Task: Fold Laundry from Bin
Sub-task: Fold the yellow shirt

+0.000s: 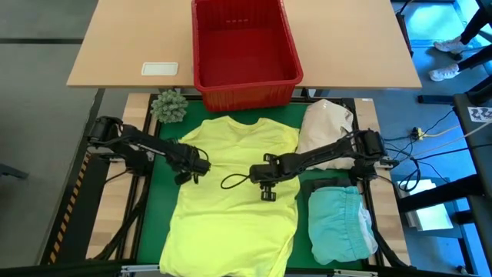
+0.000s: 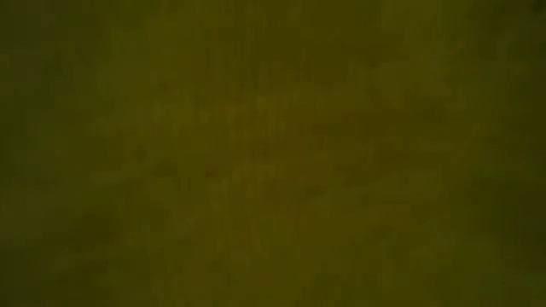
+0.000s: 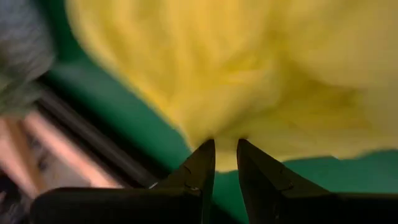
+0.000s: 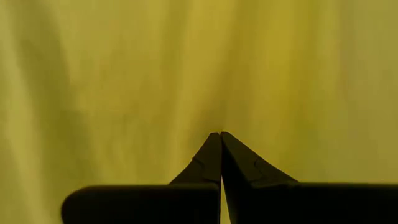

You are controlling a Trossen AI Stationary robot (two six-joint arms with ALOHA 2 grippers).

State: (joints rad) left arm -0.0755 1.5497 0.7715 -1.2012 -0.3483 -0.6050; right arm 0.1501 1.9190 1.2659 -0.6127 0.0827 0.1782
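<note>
A bright yellow shirt [image 1: 234, 196] lies spread flat on the green mat [image 1: 157, 208] of the counter, reaching from just below the red bin [image 1: 244, 46] down to the near edge. The bin sits at the far edge on the tan counter [image 1: 131, 38] and looks empty. The left hand [image 1: 196, 167] is at the shirt's left sleeve, its fingers [image 3: 202, 165] only slightly apart and empty above the yellow edge. The right hand [image 1: 265, 183] rests over the middle of the shirt, fingers pressed together and gripping nothing that I can see. Toward the right edge lie a cream-white bundle [image 1: 327, 127] and, nearer, a folded turquoise garment [image 1: 338, 223]. A green spiky ball [image 1: 169, 106] sits by the bin's left corner.
</note>
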